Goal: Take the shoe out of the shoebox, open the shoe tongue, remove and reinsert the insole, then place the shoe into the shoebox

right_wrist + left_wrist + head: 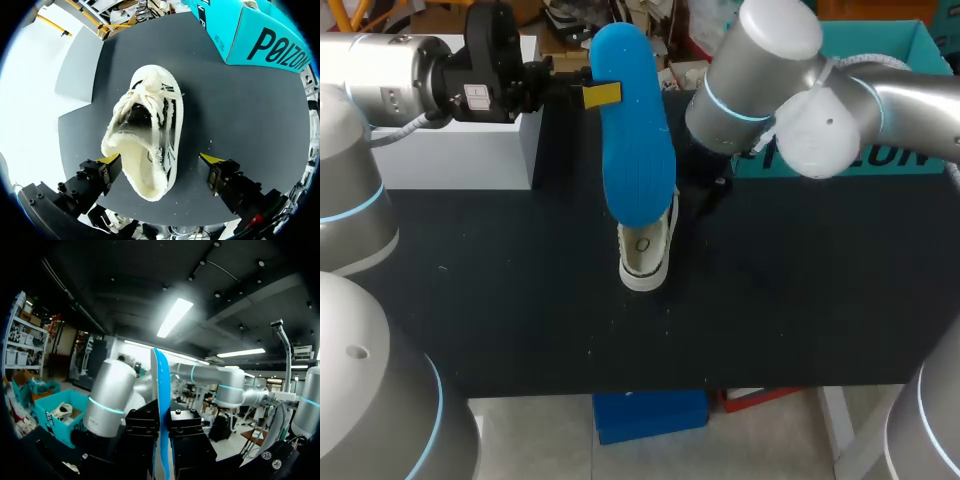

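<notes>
My left gripper [602, 95] is shut on a blue insole [630, 130], held on edge high over the middle of the table. In the left wrist view the insole [162, 405] stands upright, pinched between the two black fingers of the left gripper [163, 440]. The white shoe [645, 250] lies on the black table [520, 300], partly hidden under the insole. My right gripper [160, 160] hangs open over the heel of the shoe [147, 135], one yellow tip on each side, the shoe's mouth showing. In the head view the insole mostly hides the right gripper's fingers.
The teal shoebox [880, 60] stands at the back right, also seen ahead of the right gripper as the teal box [260, 35]. A white box [460, 150] sits at the back left under the left arm.
</notes>
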You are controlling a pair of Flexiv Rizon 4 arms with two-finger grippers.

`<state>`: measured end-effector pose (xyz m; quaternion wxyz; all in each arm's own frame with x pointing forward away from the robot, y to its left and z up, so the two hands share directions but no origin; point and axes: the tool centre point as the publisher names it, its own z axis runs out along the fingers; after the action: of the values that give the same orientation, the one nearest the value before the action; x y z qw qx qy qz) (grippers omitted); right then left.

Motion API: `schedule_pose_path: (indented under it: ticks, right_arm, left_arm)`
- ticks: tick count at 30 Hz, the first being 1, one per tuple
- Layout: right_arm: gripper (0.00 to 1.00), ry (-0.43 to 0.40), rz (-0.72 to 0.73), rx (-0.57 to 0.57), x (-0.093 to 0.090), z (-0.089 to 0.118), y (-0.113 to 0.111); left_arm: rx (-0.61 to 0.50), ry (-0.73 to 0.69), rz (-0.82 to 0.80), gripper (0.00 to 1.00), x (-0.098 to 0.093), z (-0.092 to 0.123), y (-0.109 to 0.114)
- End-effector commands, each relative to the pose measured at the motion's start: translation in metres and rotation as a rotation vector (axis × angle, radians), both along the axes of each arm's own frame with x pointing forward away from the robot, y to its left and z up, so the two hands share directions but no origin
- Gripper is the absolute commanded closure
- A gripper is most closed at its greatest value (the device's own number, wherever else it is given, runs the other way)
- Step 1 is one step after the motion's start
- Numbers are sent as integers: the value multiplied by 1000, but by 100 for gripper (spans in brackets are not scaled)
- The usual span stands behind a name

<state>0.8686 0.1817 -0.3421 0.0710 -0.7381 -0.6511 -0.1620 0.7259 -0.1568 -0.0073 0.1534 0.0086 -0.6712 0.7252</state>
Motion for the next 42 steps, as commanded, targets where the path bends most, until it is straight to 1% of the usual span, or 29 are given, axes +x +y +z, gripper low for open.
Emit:
schedule_pose_path:
  ticks: [1, 2, 4, 7, 10, 11, 26, 27, 28, 30, 31, 32, 34, 36, 40, 42]
  right_arm:
    - [0, -25, 14, 141, -12, 11, -13]
    - [0, -27, 15, 157, -12, 13, -13]
    - [0, -25, 21, 225, -13, 19, -13]
    - [0, 4, 38, 341, -16, 28, -12]
    - [0, 7, 69, 421, -16, 39, -11]
    - [0, 6, 71, 422, -16, 43, -11]
    - [0, 6, 71, 422, -16, 43, -11]
    - [0, -1, 46, 500, -20, 42, -15]
    - [0, -21, 19, 614, -23, 43, -16]
    - [0, -50, 15, 691, -22, 43, -21]
    - [0, -58, 5, 764, -22, 43, -21]
    - [0, -71, -5, 793, -22, 44, -22]
    - [0, -87, 5, 809, -21, 46, -24]
    - [0, -106, -3, 867, -20, 48, -25]
    - [0, -127, 7, 903, -19, 52, -26]
    - [0, -129, 11, 904, -18, 54, -26]
  left_arm:
    - [0, -1, 3, 100, -1, -1, -1]
    - [0, -1, 3, 100, -1, -1, -1]
    - [0, -1, 3, 100, -1, -1, -1]
    - [0, -1, 3, 100, -1, -1, -1]
    - [0, -1, 3, 100, -1, -1, -1]
    - [0, -1, 3, 100, -1, -1, -1]
    - [0, -1, 3, 100, -1, -1, -1]
    - [0, -1, 3, 100, -1, -1, -1]
    - [0, -1, 3, 100, -1, -1, -1]
    - [0, -1, 3, 100, -1, -1, -1]
    - [0, -1, 3, 100, -1, -1, -1]
    - [0, -1, 3, 100, -1, -1, -1]
    - [0, -1, 3, 100, -1, -1, -1]
    - [0, -1, 3, 100, -1, -1, -1]
    - [0, -1, 3, 100, -1, -1, -1]
    - [0, -1, 3, 100, -1, -1, -1]
